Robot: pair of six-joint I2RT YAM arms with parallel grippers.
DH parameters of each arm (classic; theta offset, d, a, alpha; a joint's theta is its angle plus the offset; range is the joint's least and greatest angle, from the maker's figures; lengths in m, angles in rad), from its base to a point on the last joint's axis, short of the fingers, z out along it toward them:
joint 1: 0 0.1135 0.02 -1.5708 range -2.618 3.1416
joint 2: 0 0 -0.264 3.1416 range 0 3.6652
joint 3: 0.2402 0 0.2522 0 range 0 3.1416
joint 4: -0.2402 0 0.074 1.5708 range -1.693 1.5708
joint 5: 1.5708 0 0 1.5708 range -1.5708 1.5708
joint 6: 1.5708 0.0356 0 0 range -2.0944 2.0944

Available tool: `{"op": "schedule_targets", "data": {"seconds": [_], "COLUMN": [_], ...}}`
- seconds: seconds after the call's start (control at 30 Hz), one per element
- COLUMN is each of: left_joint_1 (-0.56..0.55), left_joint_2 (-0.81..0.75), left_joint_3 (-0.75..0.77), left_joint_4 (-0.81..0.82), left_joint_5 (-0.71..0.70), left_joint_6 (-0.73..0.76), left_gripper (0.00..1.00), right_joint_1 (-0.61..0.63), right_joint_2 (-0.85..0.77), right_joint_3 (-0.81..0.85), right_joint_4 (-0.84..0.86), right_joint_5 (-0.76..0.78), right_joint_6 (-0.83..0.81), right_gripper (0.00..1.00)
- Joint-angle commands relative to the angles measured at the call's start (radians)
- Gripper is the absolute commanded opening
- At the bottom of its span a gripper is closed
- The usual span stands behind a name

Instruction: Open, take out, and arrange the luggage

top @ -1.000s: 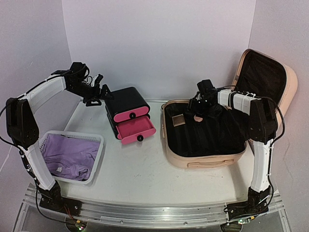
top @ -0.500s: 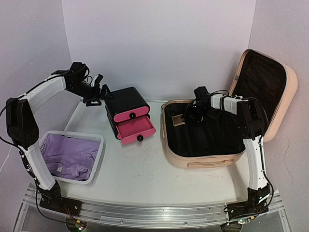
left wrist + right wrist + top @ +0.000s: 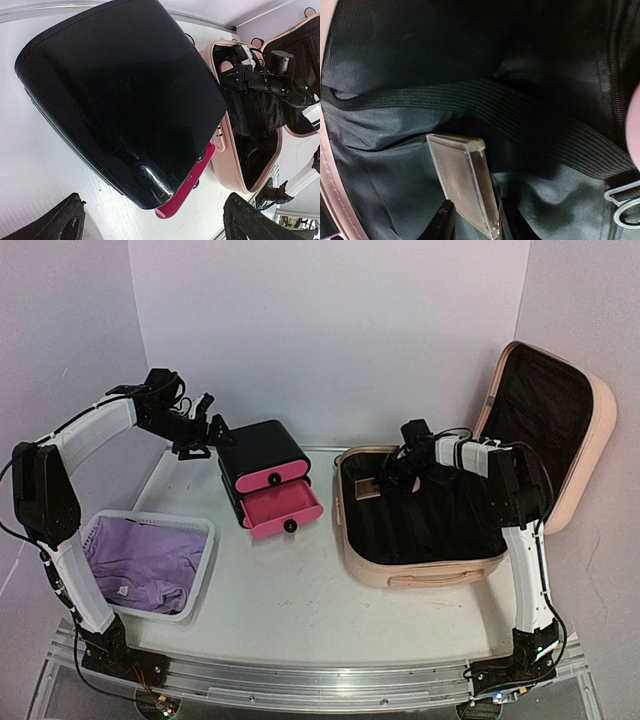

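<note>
**A:** What has the right gripper (image 3: 474, 222) got?

**B:** Its fingers (image 3: 445, 220) are closing on either face of a clear flat case (image 3: 462, 175). The case sits against the black lining, just below a webbing strap (image 3: 520, 115).

**A:** And a second ago?

**B:** The jaws were wider and further right over the lining. The arm has since swung left into the back-left corner of the luggage (image 3: 420, 568) and narrowed onto the case.

**A:** Where's the luggage?

**B:** It lies open on the right side of the table (image 3: 300, 610) with its lid standing up at the far right. It hasn't moved.

**A:** The left gripper (image 3: 155, 225)?

**B:** It's spread wide above the drawer box (image 3: 125, 100), where it was before. The box's lower pink drawer (image 3: 285, 508) is out. The white basket (image 3: 205, 540) with purple cloth (image 3: 140, 560) sits near left, unchanged.
</note>
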Motion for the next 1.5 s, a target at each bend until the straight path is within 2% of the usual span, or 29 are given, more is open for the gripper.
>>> {"op": "schedule_targets", "data": {"seconds": [0.0, 0.27, 0.53, 0.83, 1.03, 1.13, 1.3, 1.47], "left_joint_1": [0.006, 0.006, 0.006, 0.006, 0.006, 0.006, 0.006, 0.006], "left_joint_2": [-0.016, -0.013, -0.013, -0.020, -0.026, -0.027, -0.027, -0.030], "left_joint_3": [0.002, 0.003, 0.002, 0.003, 0.003, 0.002, 0.003, 0.003], "left_joint_4": [0.035, 0.035, 0.036, 0.035, 0.035, 0.035, 0.036, 0.041], "left_joint_5": [0.014, 0.011, 0.014, 0.014, 0.019, 0.023, 0.028, 0.042], "left_joint_6": [-0.003, -0.002, -0.003, -0.003, -0.006, -0.009, -0.011, -0.017], "left_gripper": [0.97, 0.97, 0.97, 0.97, 0.97, 0.97, 0.97, 0.97], "right_joint_1": [0.010, 0.014, 0.014, 0.014, 0.020, 0.060, 0.218, 0.404], "right_joint_2": [0.028, 0.037, -0.021, -0.236, -0.416, -0.493, -0.560, -0.574], "right_joint_3": [0.048, 0.025, -0.091, -0.276, -0.391, -0.432, -0.438, -0.404], "right_joint_4": [0.100, 0.166, 0.333, 0.383, 0.392, 0.389, 0.384, 0.304], "right_joint_5": [-0.036, -0.021, 0.028, 0.106, 0.101, 0.112, 0.180, 0.366], "right_joint_6": [0.028, 0.076, 0.200, 0.233, 0.239, 0.265, 0.334, 0.485], "right_gripper": [0.30, 0.24, 0.00, 0.00, 0.00, 0.00, 0.00, 0.00]}}
